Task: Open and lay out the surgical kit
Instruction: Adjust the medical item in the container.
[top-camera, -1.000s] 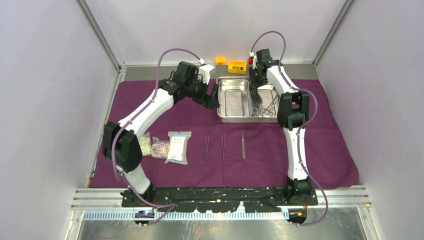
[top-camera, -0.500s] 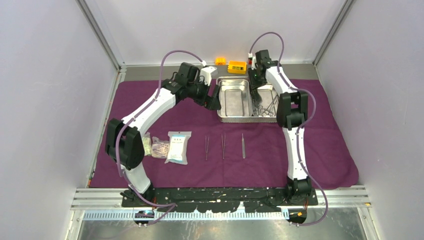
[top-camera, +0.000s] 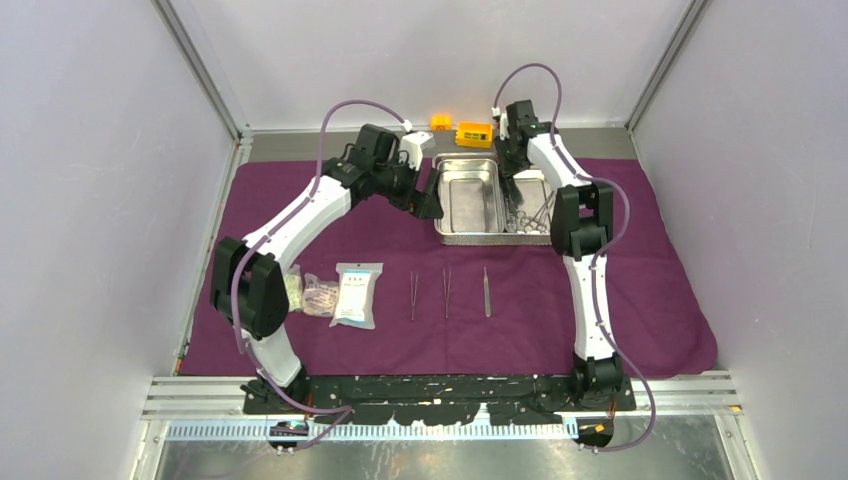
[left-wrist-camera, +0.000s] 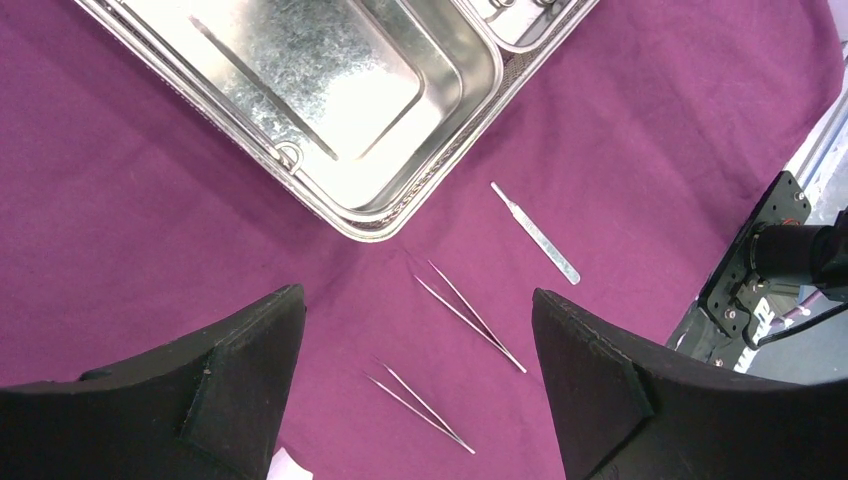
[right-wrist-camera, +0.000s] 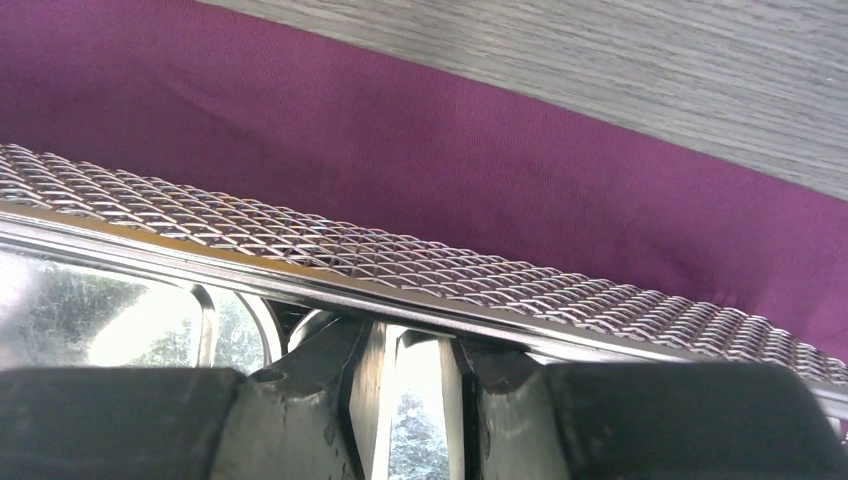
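Note:
The dark-purple cloth (top-camera: 650, 300) lies spread over the table. The two-compartment steel tray (top-camera: 470, 238) stands on it at the back; its left compartment is bare and scissors and clamps (top-camera: 533, 212) lie in the right one. Two tweezers (top-camera: 413, 297) (top-camera: 447, 292) and a flat steel handle (top-camera: 487, 292) lie in a row in front. Clear packets (top-camera: 357, 295) lie to their left. My left gripper (left-wrist-camera: 418, 295) hangs open just left of the tray. My right gripper (right-wrist-camera: 410, 350) is down at the right compartment's far end, jaws nearly together with thin steel strips between them.
A yellow brick (top-camera: 441, 122) and an orange brick (top-camera: 474, 133) sit on the bare grey strip behind the cloth. Mesh edging (right-wrist-camera: 420, 262) runs along the tray's far rim. Enclosure walls stand close on both sides.
The right gripper has shifted slightly back and left at the tray's far end, and its jaws have drawn closer. The left arm has barely moved.

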